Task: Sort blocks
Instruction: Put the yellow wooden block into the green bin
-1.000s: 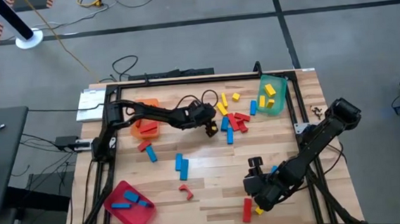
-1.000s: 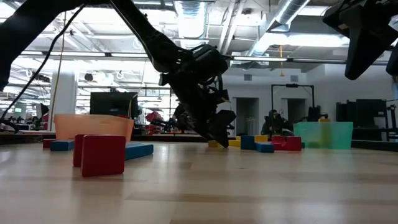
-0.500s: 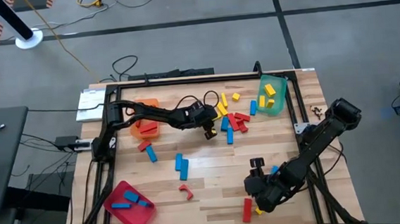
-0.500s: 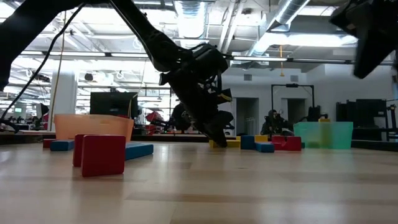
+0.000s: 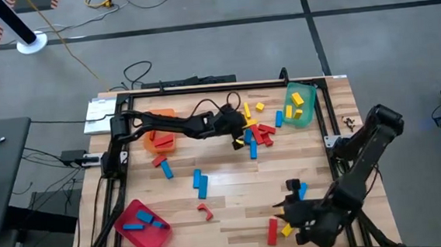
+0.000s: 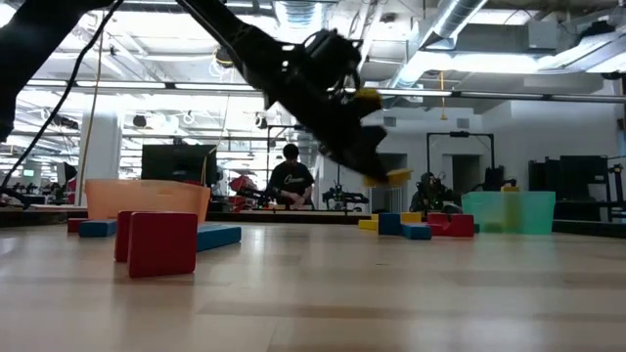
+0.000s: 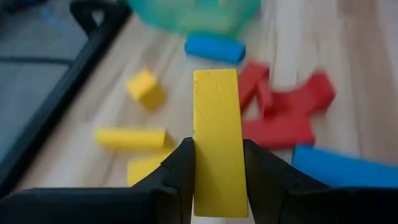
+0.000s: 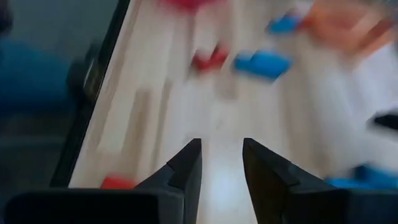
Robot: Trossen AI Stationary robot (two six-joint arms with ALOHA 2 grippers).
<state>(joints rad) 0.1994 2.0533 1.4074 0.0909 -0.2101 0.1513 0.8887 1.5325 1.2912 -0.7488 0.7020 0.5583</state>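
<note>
Yellow, short and rectangular, the solid toy bar [image 7: 216,134] is pinched between the jaws of the left gripper [image 7: 217,163], lifted clear of the pale wooden tabletop [image 5: 232,181] above the loose heap of red, blue and yellow blocks [image 5: 258,132], near the translucent green tray [image 5: 300,105] that already holds yellow pieces. The jaws press its two long flat sides near one end, and most of the bar juts forward between them. It looks rigid, light and smooth-faced, so I judge a hold across the long flat faces sound, though a grip this near the end could let it pivot. The right gripper [image 8: 219,163] hangs high near the tabletop's front right corner, jaws narrowly spread on nothing, close to a red bar [image 5: 272,230].
</note>
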